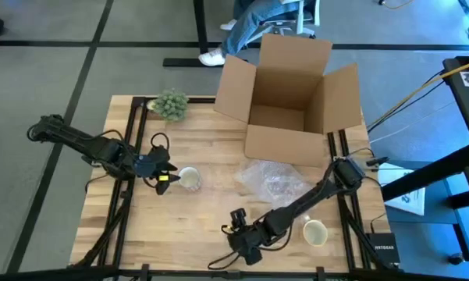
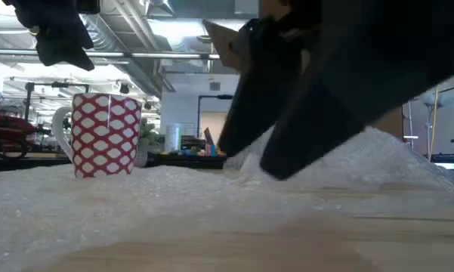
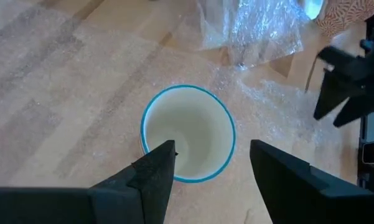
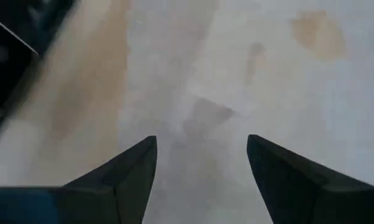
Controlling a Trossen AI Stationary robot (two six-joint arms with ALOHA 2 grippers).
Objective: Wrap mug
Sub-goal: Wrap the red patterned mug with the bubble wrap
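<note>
We work on a pale wooden desk [image 1: 211,211]. At its far edge stands an open brown cardboard box [image 1: 293,97], flaps up, likely waiting for the wrapped piece. Just before the box lies a crumpled heap of clear bubble wrap [image 1: 269,181], and a flat sheet of the same wrap [image 3: 68,87] covers the desk. Our left gripper [image 3: 208,168] hovers over the blue-rimmed white mug [image 3: 188,132], fingers spread and still above the rim, seemingly to lift it. Our right gripper [image 4: 202,162], fingers spread and empty, hangs low over the near edge. A second mug [image 1: 315,232] stands near the right arm.
</note>
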